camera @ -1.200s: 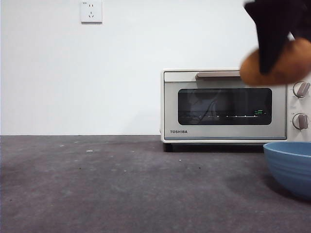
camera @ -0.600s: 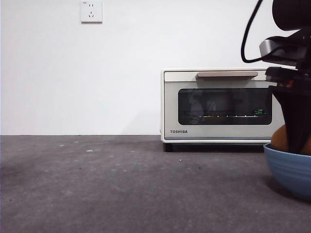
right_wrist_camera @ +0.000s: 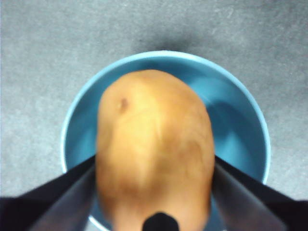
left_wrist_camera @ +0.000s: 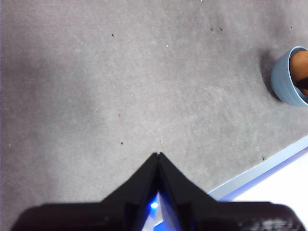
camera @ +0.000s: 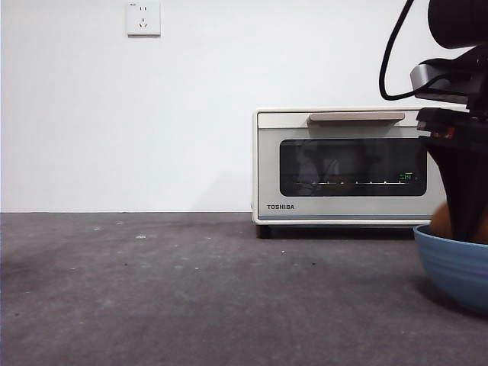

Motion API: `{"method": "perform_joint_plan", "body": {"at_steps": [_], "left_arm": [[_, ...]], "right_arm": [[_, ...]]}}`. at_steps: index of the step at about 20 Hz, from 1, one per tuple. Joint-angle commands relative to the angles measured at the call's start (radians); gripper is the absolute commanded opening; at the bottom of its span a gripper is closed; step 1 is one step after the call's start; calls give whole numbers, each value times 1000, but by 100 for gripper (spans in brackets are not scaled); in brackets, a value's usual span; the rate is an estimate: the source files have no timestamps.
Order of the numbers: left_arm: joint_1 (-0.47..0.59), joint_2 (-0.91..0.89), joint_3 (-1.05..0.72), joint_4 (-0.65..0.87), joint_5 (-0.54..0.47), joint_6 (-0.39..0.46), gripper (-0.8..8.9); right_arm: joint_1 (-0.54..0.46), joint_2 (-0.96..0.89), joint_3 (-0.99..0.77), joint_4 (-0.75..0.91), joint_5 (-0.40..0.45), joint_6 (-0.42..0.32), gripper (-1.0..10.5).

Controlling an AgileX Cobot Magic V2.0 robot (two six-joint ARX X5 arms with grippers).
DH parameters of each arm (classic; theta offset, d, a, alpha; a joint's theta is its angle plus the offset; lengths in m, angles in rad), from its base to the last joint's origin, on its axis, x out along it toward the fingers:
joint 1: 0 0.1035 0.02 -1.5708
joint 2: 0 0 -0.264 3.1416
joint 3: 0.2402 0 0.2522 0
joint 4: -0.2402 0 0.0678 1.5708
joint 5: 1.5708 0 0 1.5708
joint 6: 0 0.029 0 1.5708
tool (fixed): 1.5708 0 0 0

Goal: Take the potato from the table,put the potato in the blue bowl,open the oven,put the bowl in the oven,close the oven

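The orange-brown potato (right_wrist_camera: 154, 139) sits low inside the blue bowl (right_wrist_camera: 240, 120), with my right gripper (right_wrist_camera: 155, 163) opening around it, one jaw on each side. In the front view the bowl (camera: 454, 267) stands on the dark grey table (camera: 191, 290) at the right edge. There the right gripper (camera: 461, 206) reaches down into it and only a sliver of potato (camera: 441, 221) shows above the rim. The cream TOSHIBA oven (camera: 351, 164) stands behind with its door closed. My left gripper (left_wrist_camera: 159, 155) is shut and empty, above bare table, well away from the bowl (left_wrist_camera: 285, 82).
The oven's tan handle (camera: 356, 117) runs along the top of its door. A wall socket (camera: 143, 17) is high on the white wall. A pale table edge (left_wrist_camera: 260, 173) shows in the left wrist view.
The right gripper has come down from high above the oven's front, carrying the potato into the bowl. Over the last half second the potato sank slightly lower.
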Motion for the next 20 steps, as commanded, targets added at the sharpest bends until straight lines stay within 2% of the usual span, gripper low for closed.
{"method": "perform_joint_plan", "body": {"at_steps": [1, 9, 12, 14, 16, 20], "left_arm": [[-2, 0, 2, 7, 11, -7, -5], [-2, 0, 2, 33, 24, -16, -5], [-17, 3, 2, 124, 52, -65, -5], [-57, 30, 6, 209, 78, -114, -5], [-119, 90, 30, 285, 76, -156, -5], [-266, 306, 203, 348, 45, -167, -5]], "right_arm": [[1, -3, 6, -13, 5, 11, 468], [1, -47, 88, -87, 16, 17, 483], [1, -119, 138, -150, 58, 22, 495], [1, -175, 179, -209, 108, 23, 582], [1, -239, 211, -250, 153, 36, 602], [1, -404, 216, -267, 146, 100, 601]]}}
